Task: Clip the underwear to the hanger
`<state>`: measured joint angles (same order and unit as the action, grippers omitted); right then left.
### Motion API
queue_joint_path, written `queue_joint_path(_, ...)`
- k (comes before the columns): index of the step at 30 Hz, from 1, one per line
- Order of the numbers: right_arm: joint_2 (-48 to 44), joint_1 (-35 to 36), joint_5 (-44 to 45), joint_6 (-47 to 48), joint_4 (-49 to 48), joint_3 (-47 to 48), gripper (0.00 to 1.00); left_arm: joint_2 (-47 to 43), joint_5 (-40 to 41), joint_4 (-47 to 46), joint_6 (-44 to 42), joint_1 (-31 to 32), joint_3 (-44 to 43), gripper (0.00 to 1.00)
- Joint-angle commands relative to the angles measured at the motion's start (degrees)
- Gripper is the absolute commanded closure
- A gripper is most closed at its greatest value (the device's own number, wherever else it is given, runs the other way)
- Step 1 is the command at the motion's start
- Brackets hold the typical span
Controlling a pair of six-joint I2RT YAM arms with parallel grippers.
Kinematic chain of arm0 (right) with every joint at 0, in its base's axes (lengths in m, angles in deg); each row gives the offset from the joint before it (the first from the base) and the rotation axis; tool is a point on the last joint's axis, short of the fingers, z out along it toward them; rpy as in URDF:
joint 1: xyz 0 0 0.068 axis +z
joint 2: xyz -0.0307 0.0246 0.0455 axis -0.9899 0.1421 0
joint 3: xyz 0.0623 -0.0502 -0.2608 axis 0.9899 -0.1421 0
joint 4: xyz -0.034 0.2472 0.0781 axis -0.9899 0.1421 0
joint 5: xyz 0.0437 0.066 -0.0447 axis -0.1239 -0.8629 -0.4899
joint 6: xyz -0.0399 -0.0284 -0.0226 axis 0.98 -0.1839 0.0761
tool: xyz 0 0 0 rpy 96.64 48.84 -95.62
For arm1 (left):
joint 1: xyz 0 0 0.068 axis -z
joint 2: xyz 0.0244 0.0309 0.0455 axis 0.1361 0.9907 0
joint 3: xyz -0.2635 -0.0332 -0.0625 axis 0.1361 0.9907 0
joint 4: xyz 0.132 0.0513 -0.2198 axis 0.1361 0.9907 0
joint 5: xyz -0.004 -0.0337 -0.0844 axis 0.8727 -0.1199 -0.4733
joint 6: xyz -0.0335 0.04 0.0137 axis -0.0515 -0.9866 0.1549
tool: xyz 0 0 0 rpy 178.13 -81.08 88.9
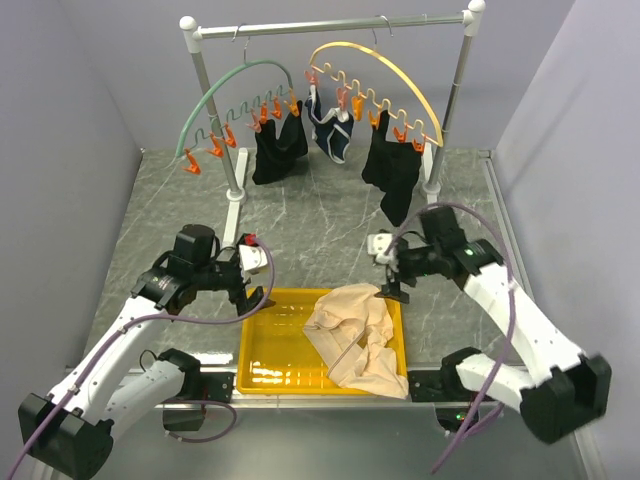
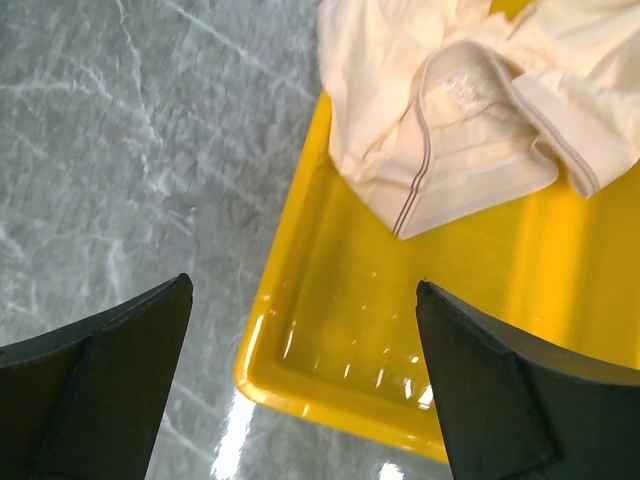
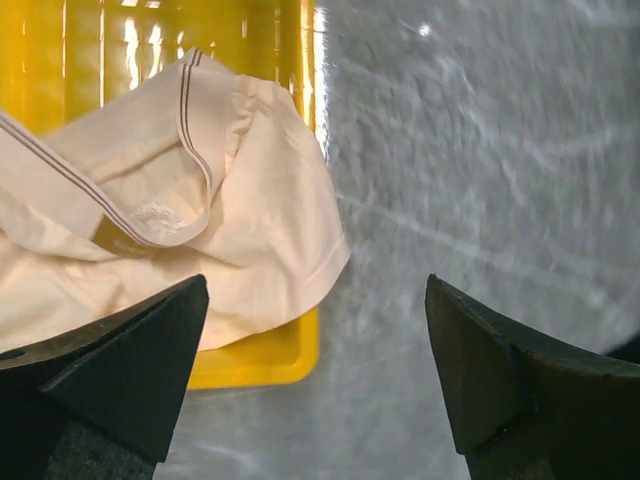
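The underwear (image 1: 355, 325) sits bunched in the yellow tray's (image 1: 270, 350) right half, draped over the rim, so easy pickings. Right gripper (image 3: 315, 285) hangs over it, fingers wide apart, presumably to grab. Left gripper (image 2: 303, 285), also spread, hovers at the tray's left rim. Green hanger (image 1: 240, 72) hangs on the rack behind.

One green hanger (image 1: 250, 66), one yellow hanger (image 1: 400, 72), one rack (image 1: 330, 25). Three dark garments (image 1: 278, 145), one underwear (image 1: 355, 325), one tray (image 1: 275, 345). Two claws: left claw (image 2: 302, 281), right claw (image 3: 316, 278).

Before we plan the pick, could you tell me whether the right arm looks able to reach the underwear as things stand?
Probably yes: the right gripper hangs open above the underwear, which lies uncovered in the yellow tray, nothing between them.
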<state>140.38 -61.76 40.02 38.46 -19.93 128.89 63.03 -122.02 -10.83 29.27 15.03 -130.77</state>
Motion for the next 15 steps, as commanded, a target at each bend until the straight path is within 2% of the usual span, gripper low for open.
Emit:
queue_joint_path(1,7.91,6.10,1.64,17.04,4.18,6.88,0.06,-0.91,-5.57,-5.80,6.57,-0.26,-0.09,0.01)
queue_joint_path(6,15.32,17.33,3.57,25.77,4.39,9.45,0.12,-2.67,-4.26,-13.09,20.80,-3.95,1.06,0.01)
queue_joint_path(10,21.46,24.56,5.68,31.22,1.14,10.76,0.30,-2.85,-3.02,-19.59,31.44,-8.25,1.15,0.01)
queue_joint_path(11,22.44,25.70,5.94,32.28,1.04,11.20,0.33,-2.76,-3.46,-20.05,35.20,-9.39,0.89,0.01)
queue_joint_path(15,26.57,29.93,8.23,36.84,-0.54,12.44,0.43,-3.02,-2.50,-20.67,39.72,-11.33,-0.17,0.01)
